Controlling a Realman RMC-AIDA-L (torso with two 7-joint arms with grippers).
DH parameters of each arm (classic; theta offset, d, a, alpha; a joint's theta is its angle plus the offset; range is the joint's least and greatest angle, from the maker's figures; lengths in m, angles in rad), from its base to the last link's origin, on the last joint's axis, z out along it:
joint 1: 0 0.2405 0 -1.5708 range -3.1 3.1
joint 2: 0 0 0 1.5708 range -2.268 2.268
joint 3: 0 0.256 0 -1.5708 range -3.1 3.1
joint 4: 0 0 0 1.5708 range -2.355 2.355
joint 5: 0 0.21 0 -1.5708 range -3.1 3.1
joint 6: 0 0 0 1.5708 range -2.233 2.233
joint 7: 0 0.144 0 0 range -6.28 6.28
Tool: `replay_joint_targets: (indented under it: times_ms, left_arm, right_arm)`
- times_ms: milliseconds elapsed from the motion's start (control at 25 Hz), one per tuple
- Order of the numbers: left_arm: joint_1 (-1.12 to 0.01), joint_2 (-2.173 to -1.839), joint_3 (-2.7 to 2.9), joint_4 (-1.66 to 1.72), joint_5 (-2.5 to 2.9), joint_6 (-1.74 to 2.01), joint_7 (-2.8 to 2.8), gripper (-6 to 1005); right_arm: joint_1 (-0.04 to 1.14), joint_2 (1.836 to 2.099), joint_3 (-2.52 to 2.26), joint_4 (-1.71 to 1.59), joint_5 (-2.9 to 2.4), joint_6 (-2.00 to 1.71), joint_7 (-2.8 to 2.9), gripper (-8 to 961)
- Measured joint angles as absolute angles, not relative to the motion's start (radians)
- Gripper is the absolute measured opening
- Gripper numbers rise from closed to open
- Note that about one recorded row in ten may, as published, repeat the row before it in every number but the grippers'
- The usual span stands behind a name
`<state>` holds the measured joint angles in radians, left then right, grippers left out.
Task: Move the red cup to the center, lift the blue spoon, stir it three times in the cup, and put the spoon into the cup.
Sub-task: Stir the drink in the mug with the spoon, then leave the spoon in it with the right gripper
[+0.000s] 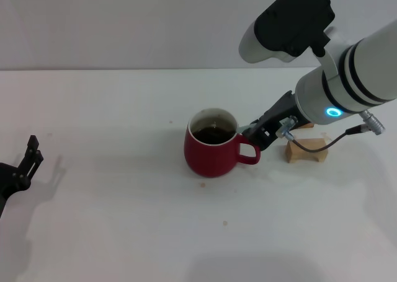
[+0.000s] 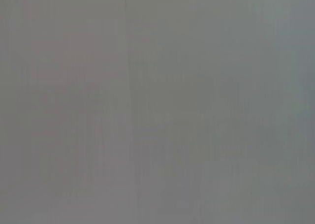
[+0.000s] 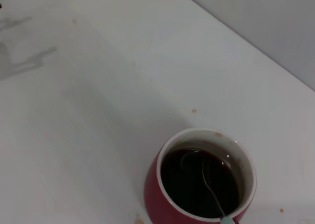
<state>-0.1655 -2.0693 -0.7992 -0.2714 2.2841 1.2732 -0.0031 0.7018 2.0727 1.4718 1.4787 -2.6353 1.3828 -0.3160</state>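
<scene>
Left gripper: the black left gripper (image 1: 31,153) sits low at the near left edge of the white table (image 1: 111,220), well apart from everything else; its two fingers stand parted with nothing between them. Its own wrist camera shows only a blank grey surface.
Red cup: the squat dark-red ceramic mug with a white inner rim (image 1: 211,149) stands upright near the middle of the table, its loop handle pointing to the robot's right, dark liquid inside.
Blue spoon: the slim spoon with a grey metal bowl and pale blue handle (image 3: 212,194) has its bowl sunk in the dark liquid; the stem leans against the cup's rim, and only the start of the pale handle shows there.
Right gripper: the black right gripper (image 1: 259,133) hangs just beside the cup's handle, at rim height; it is clenched on the spoon's pale handle.
Wooden block: a tan wooden block (image 1: 305,149) rests farther right, behind the right arm's cable.
</scene>
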Motion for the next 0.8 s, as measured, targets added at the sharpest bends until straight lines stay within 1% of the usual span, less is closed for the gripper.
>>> replay_joint_targets:
  times_ms: [200,800]
  left_arm:
    - [-0.166,-2.069,-0.799,-0.271,2.284,1.272,-0.003,858]
    - [-0.164,-2.071,-0.799,-0.272,2.285,1.271,-0.003,858]
  right_arm:
    - [0.701,2.077,1.433,1.485,-2.630,1.385,-0.310,130]
    - [0.734,2.077,1.407,1.450,-2.626,1.318,-0.306,130]
